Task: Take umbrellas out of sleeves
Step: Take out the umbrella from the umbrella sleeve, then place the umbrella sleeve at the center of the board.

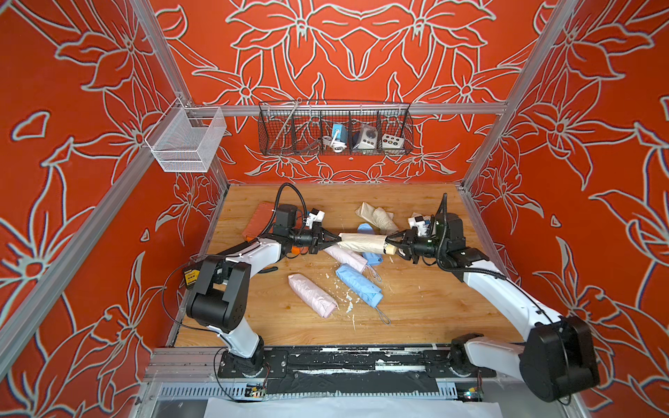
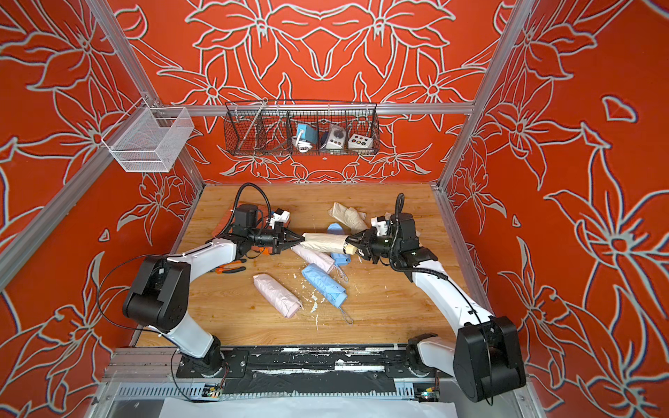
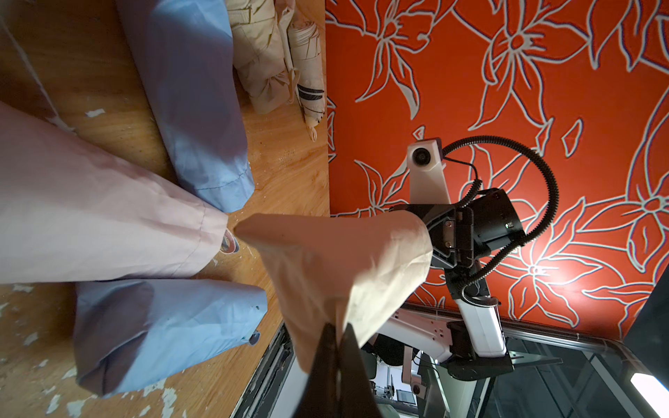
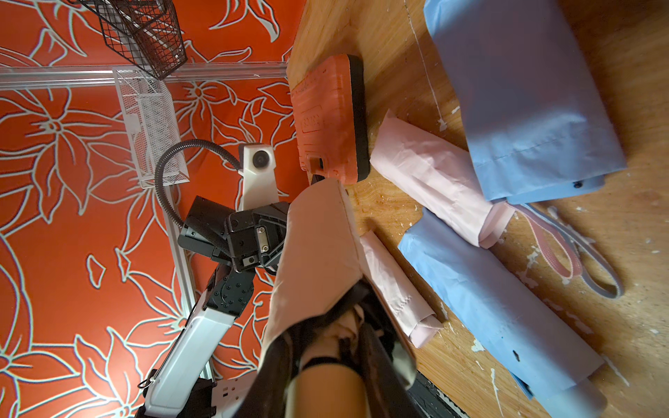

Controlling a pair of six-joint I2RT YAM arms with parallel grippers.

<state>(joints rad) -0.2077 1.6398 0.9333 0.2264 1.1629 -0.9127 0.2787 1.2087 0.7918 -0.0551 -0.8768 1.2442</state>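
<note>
1. Two arms reach across the wooden table [image 1: 416,311] and meet above its middle.
2. One cream umbrella [image 1: 362,243] hangs level between them, inside its cream sleeve [image 3: 344,260], above others lying on the wood.
3. A pink umbrella [image 1: 312,295] and a blue umbrella [image 1: 358,284] lie side by side nearer the front.
4. An orange case [image 1: 257,221] lies far left, partly behind the left arm.
5. The left gripper [image 1: 336,239] is pinched together on the sleeve's closed tip.
6. The right gripper [image 1: 392,243] is clamped on the umbrella's other end, where the stubby handle [image 1: 390,249] shows.
</note>
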